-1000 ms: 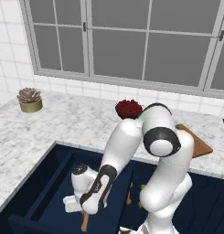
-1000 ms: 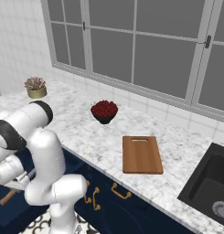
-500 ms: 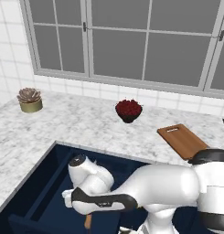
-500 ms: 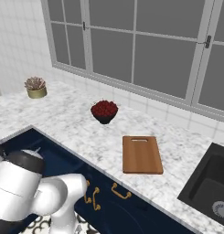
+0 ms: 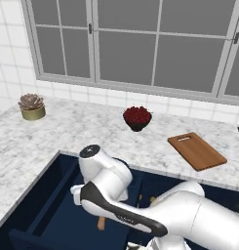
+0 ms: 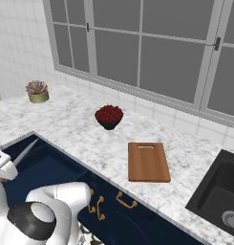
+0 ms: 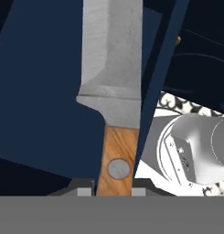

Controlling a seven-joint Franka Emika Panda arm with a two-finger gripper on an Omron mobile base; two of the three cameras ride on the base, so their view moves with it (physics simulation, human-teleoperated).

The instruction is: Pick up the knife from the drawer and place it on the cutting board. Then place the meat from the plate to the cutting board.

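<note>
Knife [image 7: 114, 87] close up in the hand view, broad silver-grey blade running away from the camera, tan wooden handle with a round grey rivet pinched at its base between the claw [image 7: 112, 192] tips, so clamped on the knife, lifted above the open navy drawer [image 5: 52, 205]. From the left base view, only a tan sliver of handle peeking out under the white arm above the drawer's dark floor. On the marble desk [image 5: 67, 127] beyond: brown cutting board [image 5: 196, 151] lying bare with its slot hole at the far end, dark bowl [image 5: 137, 118] of red pieces, small potted succulent [image 5: 32, 106] well apart to the left.
</note>
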